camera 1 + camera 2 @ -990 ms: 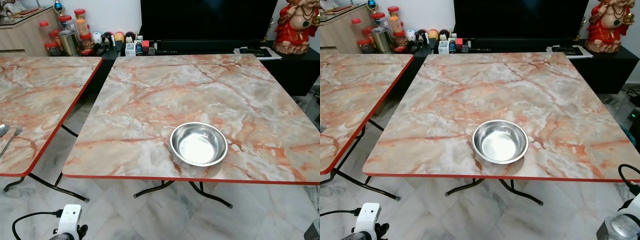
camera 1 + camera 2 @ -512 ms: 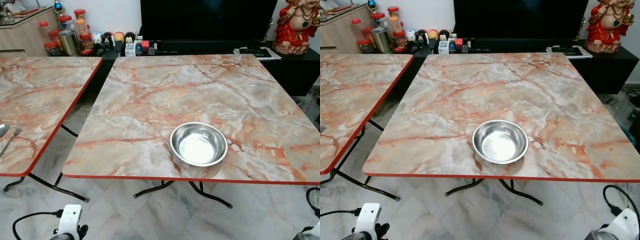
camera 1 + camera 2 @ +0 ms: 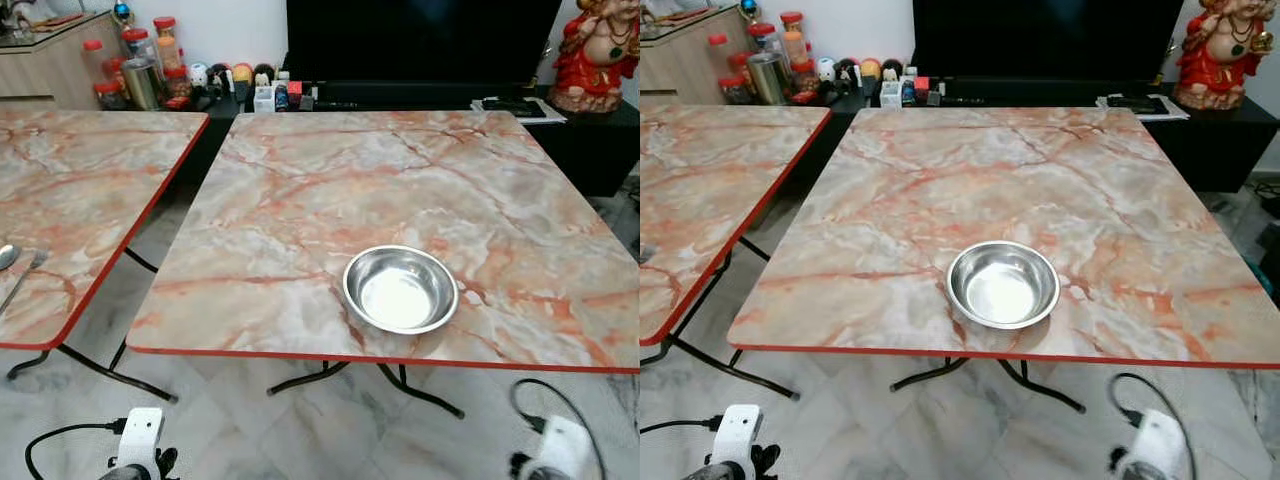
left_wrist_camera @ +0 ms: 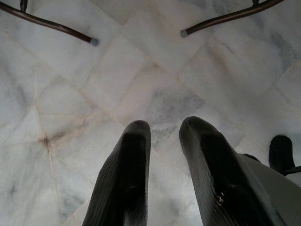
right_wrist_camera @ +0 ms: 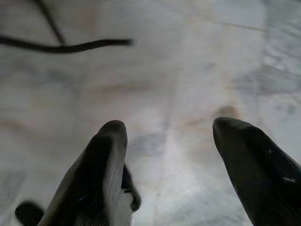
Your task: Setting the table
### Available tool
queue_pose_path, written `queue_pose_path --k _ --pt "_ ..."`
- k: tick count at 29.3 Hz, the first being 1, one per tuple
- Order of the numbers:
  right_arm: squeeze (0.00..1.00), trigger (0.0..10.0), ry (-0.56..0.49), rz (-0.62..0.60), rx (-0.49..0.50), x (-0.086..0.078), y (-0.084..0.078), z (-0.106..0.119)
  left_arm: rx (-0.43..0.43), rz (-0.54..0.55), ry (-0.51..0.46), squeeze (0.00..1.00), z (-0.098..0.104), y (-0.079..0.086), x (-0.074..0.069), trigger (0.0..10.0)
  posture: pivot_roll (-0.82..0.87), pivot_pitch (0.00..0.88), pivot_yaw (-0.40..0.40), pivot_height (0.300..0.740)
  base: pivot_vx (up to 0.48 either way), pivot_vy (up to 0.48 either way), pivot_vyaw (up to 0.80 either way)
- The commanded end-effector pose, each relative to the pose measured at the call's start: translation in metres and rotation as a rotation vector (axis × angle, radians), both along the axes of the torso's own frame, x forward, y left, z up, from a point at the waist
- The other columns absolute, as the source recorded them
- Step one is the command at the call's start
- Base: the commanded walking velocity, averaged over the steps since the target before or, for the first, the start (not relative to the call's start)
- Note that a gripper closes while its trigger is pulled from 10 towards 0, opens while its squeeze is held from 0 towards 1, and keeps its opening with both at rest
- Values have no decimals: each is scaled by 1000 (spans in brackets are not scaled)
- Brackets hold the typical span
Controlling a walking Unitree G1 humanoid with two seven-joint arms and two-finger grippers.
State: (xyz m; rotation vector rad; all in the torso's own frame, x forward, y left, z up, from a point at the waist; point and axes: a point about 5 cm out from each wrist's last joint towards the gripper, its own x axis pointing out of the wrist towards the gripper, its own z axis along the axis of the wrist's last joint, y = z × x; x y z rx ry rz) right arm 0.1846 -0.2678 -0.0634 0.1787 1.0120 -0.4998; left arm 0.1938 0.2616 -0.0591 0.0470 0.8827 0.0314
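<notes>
Head views: steel bowl [image 3: 400, 289] sits empty on the marble surface [image 3: 300, 190], near its front edge, right of centre. A spoon [image 3: 6, 256] and fork [image 3: 24, 277] lie on the left surface [image 3: 80, 190].

Left wrist view: left gripper [image 4: 164, 128] over the floor [image 4: 70, 70], fingers slightly parted, empty.

Right wrist view: right gripper [image 5: 169, 127], fingers spread wide, empty.
</notes>
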Motion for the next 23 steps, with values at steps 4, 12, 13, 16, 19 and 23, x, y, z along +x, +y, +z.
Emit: queue_pose_path --k 4,12,13,16,19,23 --pt "0 10000 -81 190 62 13 23 -1 -14 12 7 0 -1 1 -3 10000 -33 0 -10 736 0 0 0" --pt "0 10000 -87 284 151 2 41 -11 -13 18 9 0 -2 2 -5 10000 -21 0 -5 736 0 0 0" --pt "0 10000 -85 301 161 -1 43 -14 -12 17 9 0 -2 3 -6 10000 -20 0 -6 736 0 0 0" --pt "0 10000 -84 296 163 -5 44 -16 -13 19 12 0 -3 3 -7 10000 -14 0 -11 736 0 0 0" --pt "0 10000 -87 289 165 -7 44 -16 -15 23 14 0 -3 3 -8 10000 -14 0 -11 736 0 0 0" --pt "0 10000 -73 255 154 -14 41 -19 -18 25 28 0 -5 3 -11 10000 -12 0 -13 736 0 88 0"
